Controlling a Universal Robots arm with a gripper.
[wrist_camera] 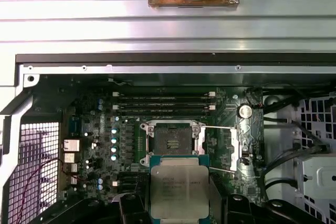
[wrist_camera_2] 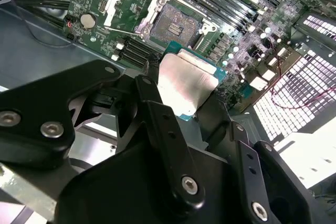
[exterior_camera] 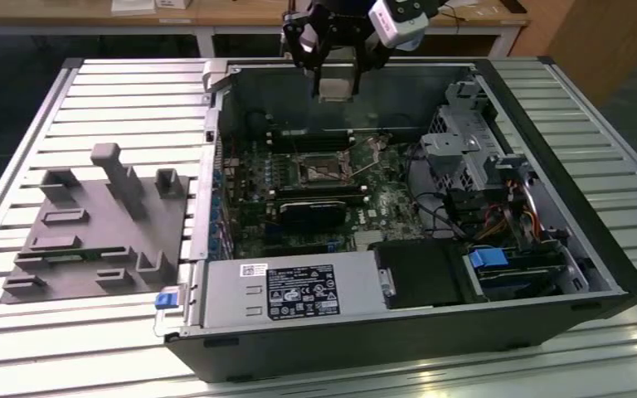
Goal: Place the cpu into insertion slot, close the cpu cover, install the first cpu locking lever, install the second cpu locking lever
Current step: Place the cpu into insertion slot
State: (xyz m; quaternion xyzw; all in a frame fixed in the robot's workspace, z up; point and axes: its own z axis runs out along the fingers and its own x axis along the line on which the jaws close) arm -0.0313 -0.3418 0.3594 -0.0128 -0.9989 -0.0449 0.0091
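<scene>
Computer case [exterior_camera: 407, 352] lies open on the slatted metal counter [exterior_camera: 119, 99], with its green motherboard [wrist_camera: 94, 129] facing up inside. Above the case, near one wall, the end effector [exterior_camera: 337, 83] is clamped on the cpu [wrist_camera_2: 186, 85], gripping two opposite edges with the silver top showing. Below, the insertion slot [wrist_camera: 170, 139] sits uncovered in the board, and the cpu cover [wrist_camera: 234, 149] stands swung open beside it. A grey fixture tray [exterior_camera: 97, 224] rests by the counter's edge at the exterior view's left.
</scene>
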